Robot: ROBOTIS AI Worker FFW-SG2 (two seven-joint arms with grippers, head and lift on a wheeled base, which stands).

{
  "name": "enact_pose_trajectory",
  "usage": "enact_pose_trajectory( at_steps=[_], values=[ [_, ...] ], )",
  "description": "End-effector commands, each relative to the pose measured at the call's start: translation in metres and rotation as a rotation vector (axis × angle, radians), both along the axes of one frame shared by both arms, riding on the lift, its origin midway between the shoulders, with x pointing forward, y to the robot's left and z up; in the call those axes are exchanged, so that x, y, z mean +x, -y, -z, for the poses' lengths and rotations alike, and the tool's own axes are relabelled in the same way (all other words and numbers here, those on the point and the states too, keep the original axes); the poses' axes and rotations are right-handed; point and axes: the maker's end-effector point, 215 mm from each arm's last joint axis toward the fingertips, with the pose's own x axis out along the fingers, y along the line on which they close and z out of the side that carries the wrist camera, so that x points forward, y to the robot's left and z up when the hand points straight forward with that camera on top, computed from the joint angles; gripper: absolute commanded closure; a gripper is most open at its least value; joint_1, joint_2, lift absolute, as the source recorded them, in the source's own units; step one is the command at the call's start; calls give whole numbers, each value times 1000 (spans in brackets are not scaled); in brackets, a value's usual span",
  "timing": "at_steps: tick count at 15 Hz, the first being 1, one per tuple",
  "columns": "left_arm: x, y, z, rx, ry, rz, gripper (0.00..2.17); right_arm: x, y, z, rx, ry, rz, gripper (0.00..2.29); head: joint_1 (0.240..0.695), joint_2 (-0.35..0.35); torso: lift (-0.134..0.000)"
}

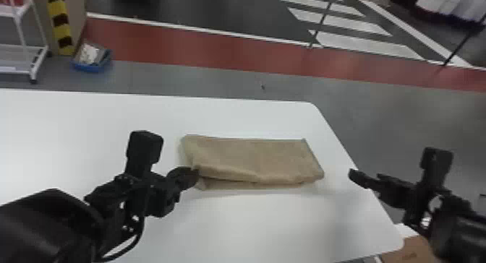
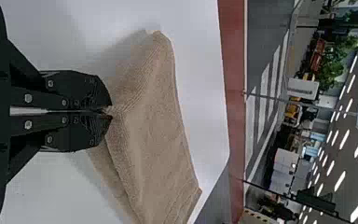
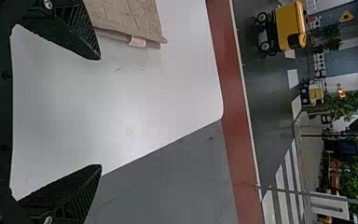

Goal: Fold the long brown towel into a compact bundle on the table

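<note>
Smooth white table (image 1: 72, 128), rounded corners, grey floor (image 1: 361, 117) with flat red strip (image 1: 217, 45) beyond my grippers. Brown towel (image 1: 253, 157) on table, to the right of my left gripper (image 1: 196, 173): soft, textured cloth, layered, roughly rectangular. That gripper's closed on its near-left fold. My right gripper (image 1: 352, 174), wide open, ribbed pads (image 3: 81, 35), sits apart, beyond the towel's right end.

And there's a white rack (image 1: 20, 27) over on the left, with a blue bin (image 1: 90, 67) on the floor near it! Beyond runs a red floor strip (image 1: 217, 49), then white crossing stripes (image 1: 365, 41), and farther off, a yellow cart (image 3: 288, 27) and leafy plants (image 3: 355, 173).
</note>
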Motion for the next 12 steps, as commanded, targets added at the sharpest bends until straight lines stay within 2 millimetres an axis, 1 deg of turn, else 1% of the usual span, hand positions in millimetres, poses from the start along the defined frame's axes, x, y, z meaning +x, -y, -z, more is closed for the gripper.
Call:
enact_pose_trajectory(
  at_steps=[1, 3, 6, 7, 9, 10, 11, 12],
  values=[
    [0, -19, 2, 24, 4, -20, 1919, 2, -5, 1, 0, 0, -9, 60, 695, -350, -123],
    [-4, -44, 10, 58, -3, -44, 1919, 9, -12, 0, 1, 3, -21, 60, 695, -350, -123],
    [-1, -93, 8, 108, 33, -102, 1919, 22, -29, 0, 4, 7, -54, 60, 695, -350, -123],
    [0, -114, 10, 117, 29, -134, 1919, 26, -33, 0, 2, 9, -61, 60, 695, -350, -123],
    [0, -145, 14, 126, 22, -179, 1919, 33, -41, 1, 4, 7, -77, 60, 695, -350, -123],
    [0, -156, 11, 125, 27, -194, 1919, 36, -45, 1, 4, 7, -84, 60, 695, -350, -123],
    [-2, -169, 12, 124, 22, -214, 1919, 38, -50, 2, 5, 6, -93, 60, 695, -350, -123],
    [-5, -175, 10, 122, 22, -223, 1919, 39, -52, 2, 4, 5, -97, 60, 695, -350, -123]
  ],
)
